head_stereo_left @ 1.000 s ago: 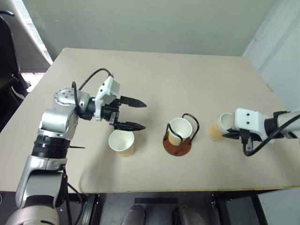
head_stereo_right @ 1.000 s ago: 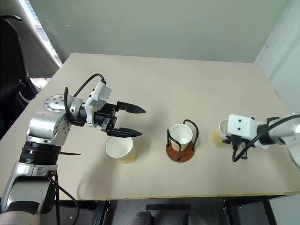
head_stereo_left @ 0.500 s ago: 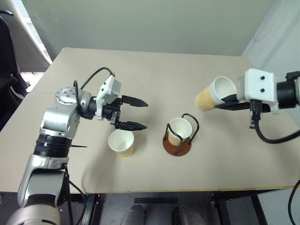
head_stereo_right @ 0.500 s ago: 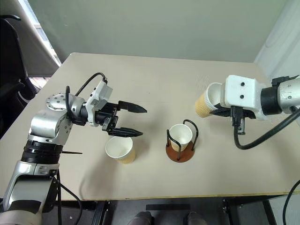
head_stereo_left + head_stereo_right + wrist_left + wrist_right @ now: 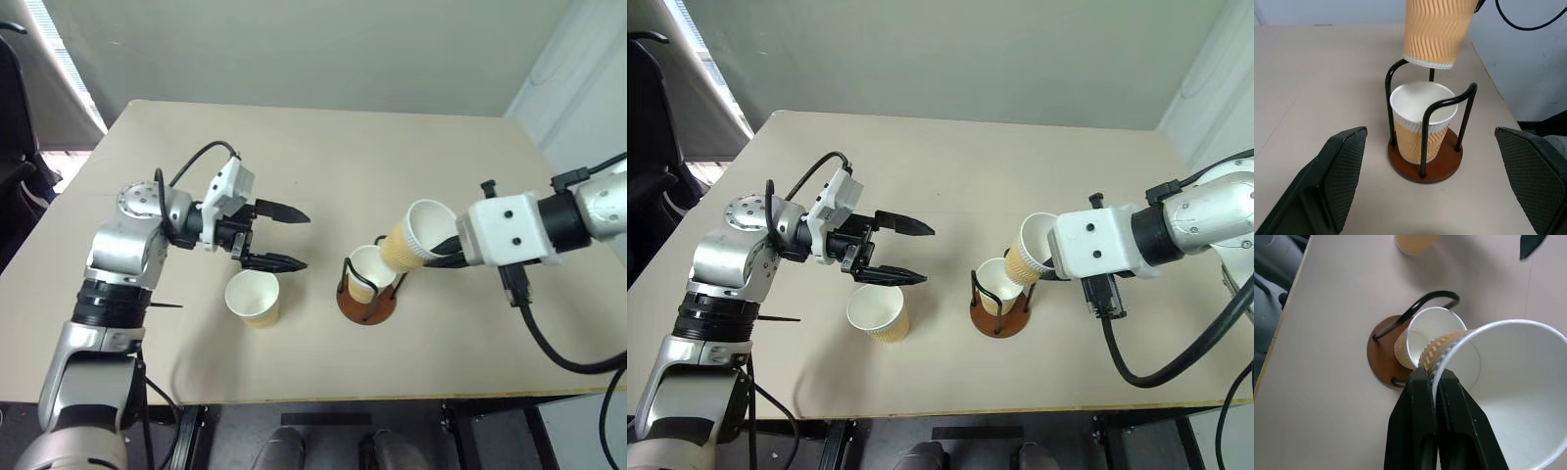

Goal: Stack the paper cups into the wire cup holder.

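tan-yellow ribbed paper cup [image 5: 416, 238] with a white rim is hanging in the right gripper [image 5: 1433, 382], whose two black fingers are pinching the cup's rim wall, one inside and one outside. this carried cup is tilting, its mouth facing up and toward the right arm, its narrow bottom pointing down toward the wire cup holder [image 5: 364, 304], a reddish-brown disc base with two upright black wire loops. a second like cup [image 5: 1421, 125] is already sitting upright inside those loops. in the left wrist view the carried cup's bottom is hovering just above and slightly behind the seated cup's mouth, apart from it. judgement: the coming move turns on this offset; the cup's long axis needs to come upright and in line over the seated cup before lowering between the loops. the right arm is the nearer one. the left gripper [image 5: 279, 237] is hanging with fingers spread wide, holding nothing, just above the third cup [image 5: 255, 298], which is standing upright on the beige table [image 5: 333, 157] left of the holder.
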`<state>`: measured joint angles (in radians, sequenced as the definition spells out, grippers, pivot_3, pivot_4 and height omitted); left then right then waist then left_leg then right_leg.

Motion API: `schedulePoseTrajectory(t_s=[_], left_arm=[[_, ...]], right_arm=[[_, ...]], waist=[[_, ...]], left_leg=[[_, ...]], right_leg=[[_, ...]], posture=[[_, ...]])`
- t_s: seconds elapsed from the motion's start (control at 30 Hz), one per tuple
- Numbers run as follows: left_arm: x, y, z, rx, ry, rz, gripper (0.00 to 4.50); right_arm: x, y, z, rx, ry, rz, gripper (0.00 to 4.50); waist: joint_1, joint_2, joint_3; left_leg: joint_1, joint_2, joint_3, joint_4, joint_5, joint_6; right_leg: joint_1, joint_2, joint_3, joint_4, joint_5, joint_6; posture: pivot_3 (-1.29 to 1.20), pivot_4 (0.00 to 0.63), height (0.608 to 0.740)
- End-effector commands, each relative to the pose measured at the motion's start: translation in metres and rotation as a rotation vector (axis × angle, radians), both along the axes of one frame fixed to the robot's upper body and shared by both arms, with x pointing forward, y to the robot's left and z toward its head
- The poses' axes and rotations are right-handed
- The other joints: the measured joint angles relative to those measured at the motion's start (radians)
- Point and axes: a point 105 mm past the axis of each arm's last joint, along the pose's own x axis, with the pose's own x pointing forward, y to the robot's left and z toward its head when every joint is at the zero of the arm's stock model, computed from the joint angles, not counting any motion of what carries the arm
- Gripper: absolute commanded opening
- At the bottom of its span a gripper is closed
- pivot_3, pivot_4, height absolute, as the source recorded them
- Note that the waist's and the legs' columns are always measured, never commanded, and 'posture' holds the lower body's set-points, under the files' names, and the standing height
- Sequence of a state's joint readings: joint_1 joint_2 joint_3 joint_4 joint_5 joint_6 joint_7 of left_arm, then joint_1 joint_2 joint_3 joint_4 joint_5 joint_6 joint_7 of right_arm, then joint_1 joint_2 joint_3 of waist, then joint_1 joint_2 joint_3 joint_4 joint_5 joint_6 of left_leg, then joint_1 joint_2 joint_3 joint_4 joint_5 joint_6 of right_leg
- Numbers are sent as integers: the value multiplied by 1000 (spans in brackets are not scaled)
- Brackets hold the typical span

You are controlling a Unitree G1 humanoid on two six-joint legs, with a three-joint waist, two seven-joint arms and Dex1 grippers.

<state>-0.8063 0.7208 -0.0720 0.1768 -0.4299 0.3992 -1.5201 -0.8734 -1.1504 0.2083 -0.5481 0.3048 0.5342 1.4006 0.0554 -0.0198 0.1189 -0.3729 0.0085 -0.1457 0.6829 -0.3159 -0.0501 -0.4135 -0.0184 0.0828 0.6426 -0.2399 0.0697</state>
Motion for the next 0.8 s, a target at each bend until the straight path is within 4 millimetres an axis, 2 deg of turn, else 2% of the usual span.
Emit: schedulePoseTrajectory(t_s=[0.03,0.27,0.5,0.63,0.8], left_arm=[[-1,-3,11,-8,-48,-17,4500],[1,-4,12,-14,-51,-14,4500],[3,-4,12,-18,-53,-15,4500],[4,-6,12,-17,-59,-18,4500],[4,-7,12,-19,-61,-18,4500]], right_arm=[[3,4,13,-15,-75,28,7],[7,15,27,-26,-126,84,7],[0,18,13,-49,-72,113,7],[4,19,-1,-86,-69,125,7],[11,17,-3,-98,-87,118,7]], waist=[[0,0,0],[0,0,0],[1,0,0],[0,0,0],[0,0,0]], left_leg=[[0,0,0,0,0,0],[0,0,0,0,0,0],[-1,0,-1,0,0,0],[-1,0,-1,0,0,0],[-1,0,-1,0,0,0]], right_leg=[[0,0,0,0,0,0],[0,0,0,0,0,0],[0,0,-1,0,0,0],[0,0,-1,0,0,0],[0,0,-1,0,0,0]], posture=[[0,150,740],[0,150,740],[0,150,740],[0,150,740],[0,150,740]])
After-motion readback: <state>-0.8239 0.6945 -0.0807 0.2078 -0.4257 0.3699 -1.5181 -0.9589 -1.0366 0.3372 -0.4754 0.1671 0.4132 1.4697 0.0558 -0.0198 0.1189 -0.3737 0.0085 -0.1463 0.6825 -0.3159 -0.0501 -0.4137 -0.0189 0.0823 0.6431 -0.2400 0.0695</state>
